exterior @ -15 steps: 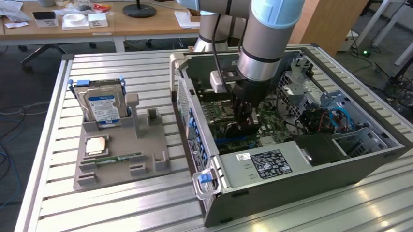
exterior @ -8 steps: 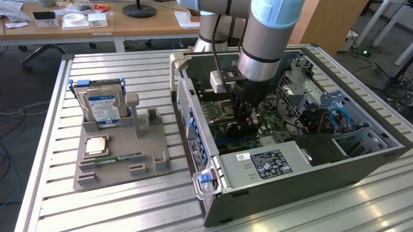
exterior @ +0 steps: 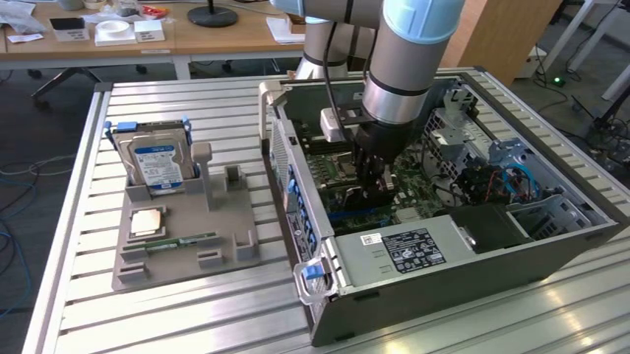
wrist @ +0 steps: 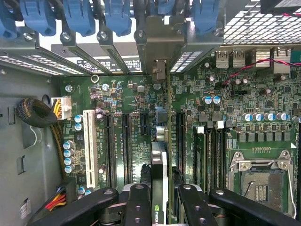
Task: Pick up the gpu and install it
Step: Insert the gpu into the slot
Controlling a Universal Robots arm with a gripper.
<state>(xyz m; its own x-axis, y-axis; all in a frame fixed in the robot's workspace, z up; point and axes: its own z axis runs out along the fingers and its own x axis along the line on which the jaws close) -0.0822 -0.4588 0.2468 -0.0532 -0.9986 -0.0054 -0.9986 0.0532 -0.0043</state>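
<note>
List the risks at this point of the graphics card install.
The thin black graphics card, held edge-on in the gripper, stands over the green motherboard between black slots; a slight offset could seat it on the wrong slot. Its pale metal bracket could snag the rear case frame.

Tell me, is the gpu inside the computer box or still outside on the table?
Inside. The hand holds the gpu on edge over the green board in the open computer case. Whether it is fully seated, cannot tell.

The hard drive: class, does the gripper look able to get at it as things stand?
Probably not now: the gripper is inside the computer case, shut on the gpu. The hard drive stands outside in a grey holder, uncovered.
</note>
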